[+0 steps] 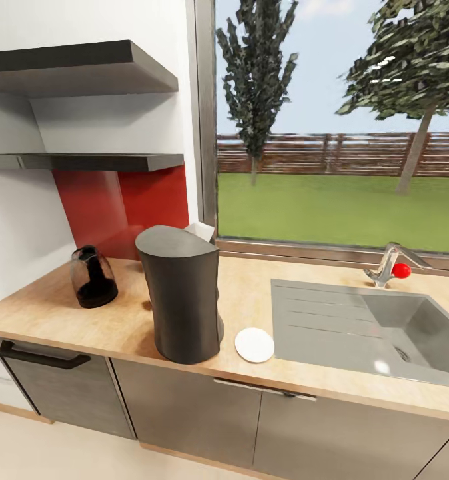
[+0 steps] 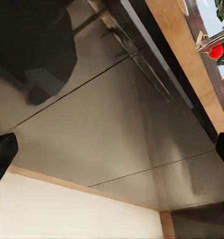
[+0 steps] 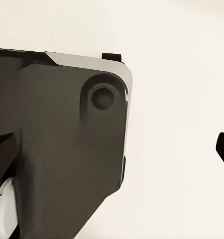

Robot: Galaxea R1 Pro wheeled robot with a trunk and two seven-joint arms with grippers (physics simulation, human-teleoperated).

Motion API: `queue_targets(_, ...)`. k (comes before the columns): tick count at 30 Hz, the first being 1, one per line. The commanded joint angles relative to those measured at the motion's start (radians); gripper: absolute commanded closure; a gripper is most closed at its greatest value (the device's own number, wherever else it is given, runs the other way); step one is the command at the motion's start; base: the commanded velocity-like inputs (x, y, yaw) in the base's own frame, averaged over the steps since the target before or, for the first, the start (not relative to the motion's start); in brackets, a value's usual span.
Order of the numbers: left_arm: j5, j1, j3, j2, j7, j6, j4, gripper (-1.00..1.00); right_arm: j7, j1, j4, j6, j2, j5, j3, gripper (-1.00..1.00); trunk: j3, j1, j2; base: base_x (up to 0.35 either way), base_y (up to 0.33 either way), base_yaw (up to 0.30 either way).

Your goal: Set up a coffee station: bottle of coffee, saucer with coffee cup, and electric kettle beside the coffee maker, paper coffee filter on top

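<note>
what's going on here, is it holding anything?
Nothing is held. Both grippers, left and right, have their fingers apart and empty, down by the cabinet fronts and floor. On the countertop the coffee maker stands with the electric kettle to one side and the saucer to the other, bare.

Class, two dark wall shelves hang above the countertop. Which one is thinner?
The lower shelf, just above the red backsplash, is the thin one; the upper shelf is clearly thicker.
</note>
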Motion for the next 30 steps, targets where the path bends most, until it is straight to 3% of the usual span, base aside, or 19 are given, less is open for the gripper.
queue_targets(1,0.011,-0.002,-0.005,0.01,-0.009,-0.006,0.048,-1.0,-0.001,0.0,-0.001,0.002,0.0,-0.01,0.009,-1.0,-0.002,0.0,-0.002,0.0,0.0,0.0)
queue_targets(4,0.014,-0.006,0.029,0.024,-0.019,-0.008,0.288,-1.0,-0.001,0.0,-0.001,0.002,-0.001,-0.009,0.009,-1.0,-0.002,0.0,-0.002,0.0,0.0,0.0)
queue_targets(6,0.01,-0.009,0.082,0.023,-0.02,-0.024,0.426,-1.0,-0.002,0.0,-0.001,0.001,-0.002,-0.009,0.009,-1.0,-0.002,0.0,-0.002,0.0,0.0,0.0)
queue_targets(9,0.006,-0.016,0.129,0.027,-0.02,-0.077,0.549,-1.0,-0.002,0.0,-0.002,0.001,0.0,-0.01,0.009,-1.0,-0.002,0.0,-0.002,0.0,0.0,0.0)
queue_targets(10,0.004,-0.034,0.144,0.043,-0.02,-0.116,0.625,-1.0,-0.002,0.0,-0.002,0.0,0.002,-0.012,0.009,-1.0,-0.002,0.0,-0.002,0.0,0.0,0.0)
queue_targets(14,0.002,-0.044,0.149,0.074,-0.02,-0.131,0.678,-1.0,-0.002,0.0,-0.003,-0.016,0.004,-0.013,0.007,-1.0,-0.002,0.0,-0.002,0.0,0.0,0.0)
queue_targets(17,-0.022,-0.047,0.15,0.09,-0.016,-0.131,0.69,-1.0,-0.002,0.0,-0.004,-0.071,0.005,-0.015,0.007,-1.0,-0.002,0.0,-0.002,0.0,0.0,0.0)
queue_targets(18,-0.039,-0.05,0.151,0.093,-0.008,-0.131,0.693,-1.0,-0.003,0.0,-0.004,-0.085,0.005,-0.015,0.006,-1.0,-0.002,0.0,-0.002,0.0,0.0,0.0)
queue_targets(19,-0.134,-0.065,0.149,0.093,0.122,-0.13,0.705,-1.0,-0.003,0.0,-0.005,-0.104,0.01,-0.017,-0.009,-1.0,-0.002,0.0,-0.002,0.0,0.0,-0.031)
queue_targets(22,-0.231,-0.07,0.147,0.089,0.243,-0.131,0.71,-1.0,-0.002,0.0,-0.005,-0.108,0.014,-0.017,-0.042,-1.0,-0.001,0.0,-0.002,0.0,0.0,-0.015)
queue_targets(23,-0.306,-0.072,0.147,0.087,0.306,-0.13,0.71,-1.0,-0.002,0.0,-0.006,-0.109,0.016,-0.017,-0.071,-1.0,-0.001,0.0,-0.002,0.0,0.0,-0.004)
queue_targets(24,-0.345,-0.072,0.147,0.086,0.338,-0.129,0.71,-1.0,-0.002,0.0,-0.006,-0.11,0.016,-0.017,-0.088,-1.0,-0.001,0.0,-0.002,0.018,0.053,-0.002)
queue_targets(27,-0.389,-0.073,0.146,0.085,0.372,-0.13,0.707,-1.0,-0.002,0.0,-0.004,-0.112,0.01,-0.016,-0.109,-1.0,-0.001,0.0,-0.002,0.072,0.18,-0.001)
queue_targets(30,-0.391,-0.073,0.145,0.085,0.373,-0.129,0.707,-1.0,-0.002,0.0,-0.004,-0.111,0.008,-0.016,-0.112,-1.0,-0.001,0.0,-0.002,0.119,0.288,0.0)
